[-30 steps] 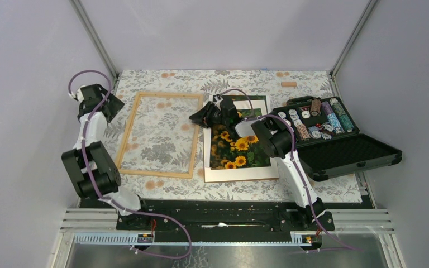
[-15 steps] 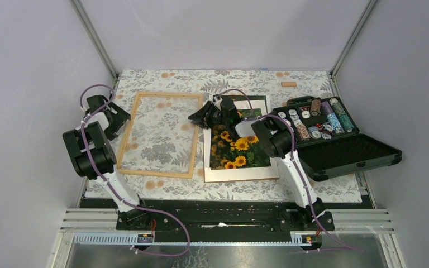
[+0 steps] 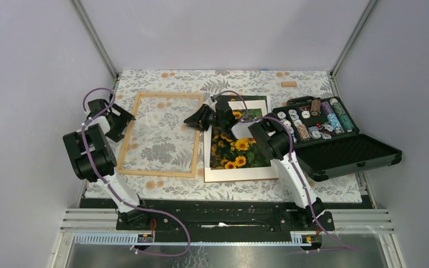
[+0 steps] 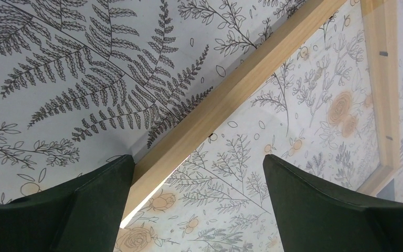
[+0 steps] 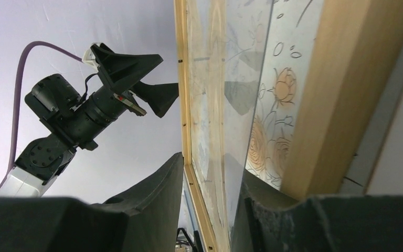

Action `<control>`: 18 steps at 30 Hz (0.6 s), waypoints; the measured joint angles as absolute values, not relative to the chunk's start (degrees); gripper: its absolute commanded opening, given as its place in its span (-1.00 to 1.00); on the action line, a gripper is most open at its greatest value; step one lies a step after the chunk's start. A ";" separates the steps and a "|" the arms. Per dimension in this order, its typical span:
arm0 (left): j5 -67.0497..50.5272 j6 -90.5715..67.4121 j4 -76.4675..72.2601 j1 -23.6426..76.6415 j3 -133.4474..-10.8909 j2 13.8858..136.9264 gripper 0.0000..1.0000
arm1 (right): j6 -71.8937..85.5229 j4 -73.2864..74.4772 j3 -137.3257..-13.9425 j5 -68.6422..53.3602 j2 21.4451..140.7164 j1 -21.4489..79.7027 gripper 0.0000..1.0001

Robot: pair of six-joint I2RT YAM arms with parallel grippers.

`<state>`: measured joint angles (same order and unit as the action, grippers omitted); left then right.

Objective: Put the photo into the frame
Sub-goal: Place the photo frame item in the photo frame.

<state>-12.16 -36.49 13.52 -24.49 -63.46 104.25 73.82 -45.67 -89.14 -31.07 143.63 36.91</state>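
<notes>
The frame (image 3: pixel 157 173), thin light wood with a clear pane, lies left of centre on the fern-patterned cloth. The photo (image 3: pixel 240 146), sunflowers on dark green, lies to its right on a white mat (image 3: pixel 240 174). My right gripper (image 3: pixel 192 119) is at the frame's right rail (image 5: pixel 346 94), one finger over and one under the pane's edge, closing on it (image 5: pixel 210 168). My left gripper (image 3: pixel 120 120) hangs open over the left rail (image 4: pixel 231 94). That rail runs slantwise by the left finger, which presses on it.
An open black case (image 3: pixel 346 153) with stacks of poker chips (image 3: pixel 313 120) stands to the right of the mat. A small wooden block (image 3: pixel 289 84) lies at the back right. Grey walls close in the table on three sides.
The left arm has lowered its open gripper to the frame's left rail. The right gripper has shifted slightly left at the right rail.
</notes>
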 measured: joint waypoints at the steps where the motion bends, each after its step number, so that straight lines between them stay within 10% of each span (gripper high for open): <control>1: -12.27 -36.49 13.37 -24.51 -63.31 104.18 0.97 | 73.80 -45.54 -89.36 -31.07 143.63 37.10 -0.26; 11: -12.45 -36.49 13.08 -24.51 -63.11 104.09 0.97 | 76.73 -45.71 -92.36 -32.49 144.35 37.47 -1.00; 18: -12.56 -36.49 13.02 -24.51 -63.11 104.09 0.97 | 80.55 -50.68 -94.28 -35.48 146.47 37.43 -1.00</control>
